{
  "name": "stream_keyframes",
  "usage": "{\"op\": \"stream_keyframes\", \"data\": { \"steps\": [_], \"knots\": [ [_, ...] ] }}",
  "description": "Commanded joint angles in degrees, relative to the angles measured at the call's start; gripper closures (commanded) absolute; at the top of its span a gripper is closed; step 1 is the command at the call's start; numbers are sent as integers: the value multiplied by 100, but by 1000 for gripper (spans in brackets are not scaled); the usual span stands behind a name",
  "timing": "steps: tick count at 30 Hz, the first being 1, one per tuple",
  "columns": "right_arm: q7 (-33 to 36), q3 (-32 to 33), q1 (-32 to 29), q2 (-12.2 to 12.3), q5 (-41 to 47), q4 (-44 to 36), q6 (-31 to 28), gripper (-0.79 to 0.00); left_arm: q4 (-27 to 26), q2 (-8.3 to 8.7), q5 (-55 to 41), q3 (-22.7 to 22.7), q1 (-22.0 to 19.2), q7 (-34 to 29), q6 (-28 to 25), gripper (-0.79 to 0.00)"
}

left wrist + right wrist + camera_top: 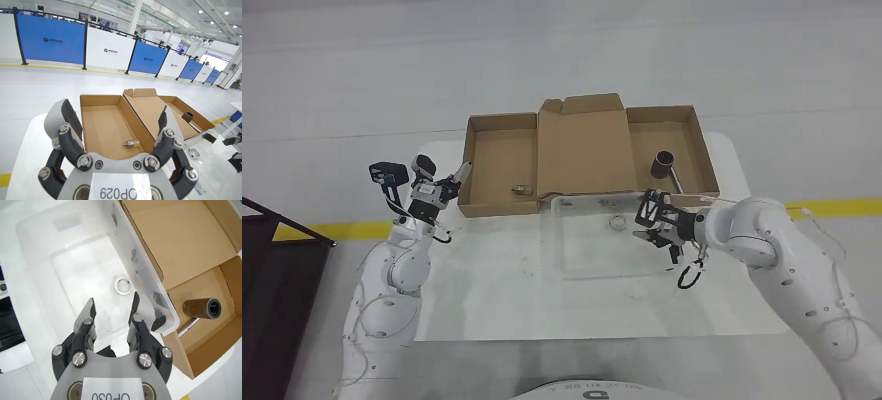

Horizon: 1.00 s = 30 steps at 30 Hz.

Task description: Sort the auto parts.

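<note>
though spread and empty like the left gripper (115,103), the right gripper (113,297), we note, hangs near a metal ring (115,285).

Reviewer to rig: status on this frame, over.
Left gripper open, empty, beside cardboard box. Right gripper open above clear bin, metal ring lying just ahead of its fingers. Nothing blocking the ring.

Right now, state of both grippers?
Left gripper: open, empty, by the cardboard box.
Right gripper: open, empty, over the clear bin, near the metal ring.
</note>
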Motion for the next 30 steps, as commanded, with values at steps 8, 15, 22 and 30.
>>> {"op": "stream_keyframes", "data": {
  "steps": [8, 15, 22, 30],
  "knots": [
    [-203, -701, 207, -167, -375, 278, 729, -379, 0, 0, 0, 0, 0, 0, 0, -785],
    [-526, -1077, 538, -321, -397, 813, 1121, -369, 0, 0, 0, 0, 0, 0, 0, -785],
    [-630, -1303, 812, -458, -167, 1304, 1422, -376, 0, 0, 0, 0, 0, 0, 0, -785],
    [-812, -1530, 994, -597, -157, 1655, 1801, -372, 0, 0, 0, 0, 0, 0, 0, -785]
  ]
}}
